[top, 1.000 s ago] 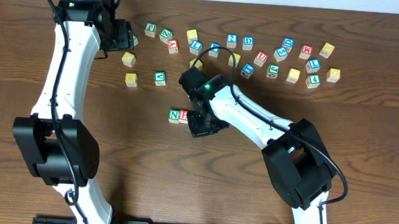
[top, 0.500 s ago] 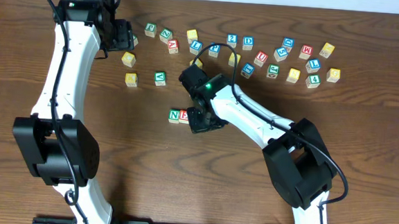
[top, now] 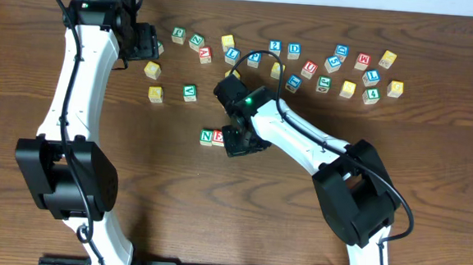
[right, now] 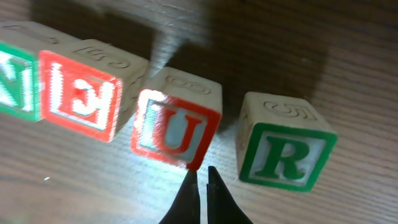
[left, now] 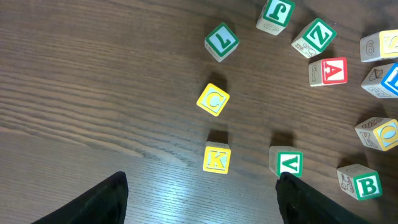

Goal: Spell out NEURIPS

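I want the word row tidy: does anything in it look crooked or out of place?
Yes. The U block sits turned out of line with the E block, and the R block stands apart, leaving a gap.

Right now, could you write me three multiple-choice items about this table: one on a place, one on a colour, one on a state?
1. In the right wrist view, what stands beside the red-lettered U wooden cube, on the side away from the red-lettered E wooden cube?
A) green-lettered R wooden cube
B) blue D cube
C) nothing

2. In the left wrist view, what colour is the K wooden cube?
A) red
B) yellow
C) blue

3. How is the left pincer?
A) shut on a cube
B) open, holding nothing
C) shut, empty

Answers: 1 A, the R sits next to the U across a small gap. 2 B, its face is yellow. 3 B, its fingers stand far apart, gripping no cube.
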Robot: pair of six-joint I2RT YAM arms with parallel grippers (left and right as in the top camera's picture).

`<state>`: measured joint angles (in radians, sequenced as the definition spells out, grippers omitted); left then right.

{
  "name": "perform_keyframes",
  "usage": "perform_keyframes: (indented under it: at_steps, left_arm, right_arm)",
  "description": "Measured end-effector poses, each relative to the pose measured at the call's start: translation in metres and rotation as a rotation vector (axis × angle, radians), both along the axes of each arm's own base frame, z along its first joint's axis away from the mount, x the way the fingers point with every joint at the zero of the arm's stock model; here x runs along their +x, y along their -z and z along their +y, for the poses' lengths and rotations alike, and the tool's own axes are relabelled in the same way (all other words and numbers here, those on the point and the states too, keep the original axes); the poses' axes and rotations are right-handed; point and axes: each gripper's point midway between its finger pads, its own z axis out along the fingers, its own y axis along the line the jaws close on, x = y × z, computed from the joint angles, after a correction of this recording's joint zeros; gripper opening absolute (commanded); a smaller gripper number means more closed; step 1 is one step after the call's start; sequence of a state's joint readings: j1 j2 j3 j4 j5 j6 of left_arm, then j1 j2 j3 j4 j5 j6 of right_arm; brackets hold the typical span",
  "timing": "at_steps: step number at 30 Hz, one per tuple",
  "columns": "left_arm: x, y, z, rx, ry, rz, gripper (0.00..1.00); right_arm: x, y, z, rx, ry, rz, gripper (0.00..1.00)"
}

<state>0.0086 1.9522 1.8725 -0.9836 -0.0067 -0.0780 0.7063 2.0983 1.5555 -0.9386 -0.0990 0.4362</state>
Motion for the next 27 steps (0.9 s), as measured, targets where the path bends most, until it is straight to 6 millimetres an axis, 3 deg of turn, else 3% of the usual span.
perform_keyframes:
  at_steps: [4,7,10,17,22,27]
  left_arm:
    - [0.000,0.000,0.000,0.000,0.000,0.000,0.75]
    - [0.000,0.000,0.000,0.000,0.000,0.000,0.75]
    - [0.000,0.000,0.000,0.000,0.000,0.000,0.75]
    - [0.000,0.000,0.000,0.000,0.000,0.000,0.75]
    - [0.000,0.000,0.000,0.000,0.000,0.000,0.75]
    - [0.000,0.000,0.000,0.000,0.000,0.000,0.75]
  right_arm:
    - [0.002,-0.020,-0.006,0.026,0.019,-0.011,0.01]
    - [0.012,-0.042,-0.019,0.047,0.057,-0.037,0.01]
    - [0.023,-0.050,-0.032,0.052,0.098,-0.048,0.01]
    - [0.019,-0.030,-0.054,0.013,0.155,-0.014,0.01]
    - [0.012,-0.011,-0.059,0.004,0.175,-0.001,0.01]
    - [0.013,-0.004,-0.059,0.012,0.193,-0.008,0.01]
